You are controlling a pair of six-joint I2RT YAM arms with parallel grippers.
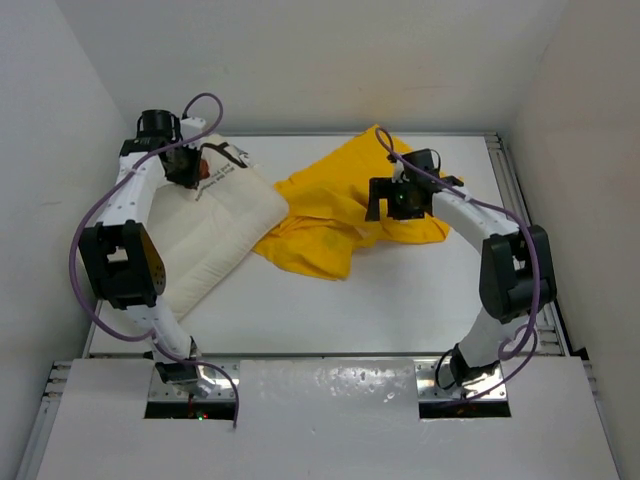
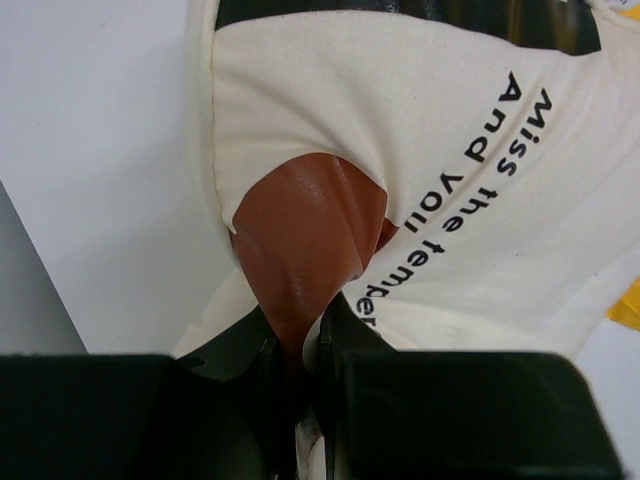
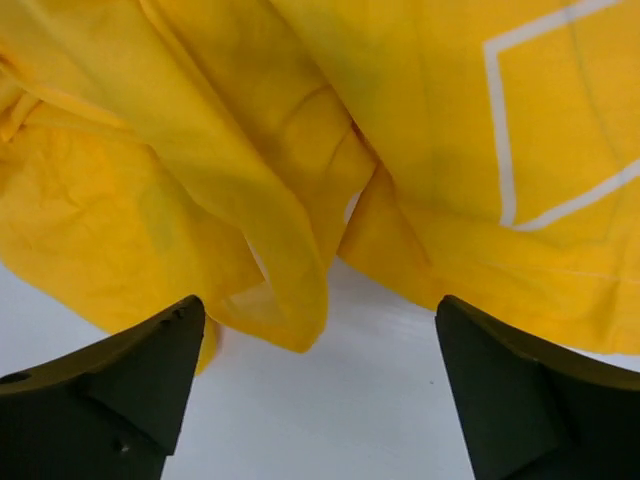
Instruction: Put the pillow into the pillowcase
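Your left pincer (image 2: 300, 345) is clenched on the pillow (image 1: 215, 230): in the left wrist view the two dark fingers (image 2: 235, 350) stand almost together, with a fold of cloth squeezed between them. The pinched spot is a brown patch (image 2: 305, 240) printed on the cream fabric, and black lettering (image 2: 480, 190) runs just to the right of it. From above, that grip sits at the pillow's far left corner, held up above the white bench, and the rest of the pillow slopes down from there toward the near left. Your right pincer (image 3: 320, 310) is released, with its fingers (image 3: 140, 385) spread wide and nothing held. Between them you see bare bench and, just beyond, a loose folded edge of the yellow pillowcase (image 1: 330, 215). You cannot tell from these views whether the fingertips touch the cloth. Thin white lines (image 3: 500, 130) cross the fabric at the upper right of the right wrist view. In the top view this pincer sits over the right part of the pillowcase, which lies crumpled in a heap at the middle of the bench toward the far side. The heap's left edge meets the pillow's right side, and a sliver of yellow shows at the right edge of the left wrist view.
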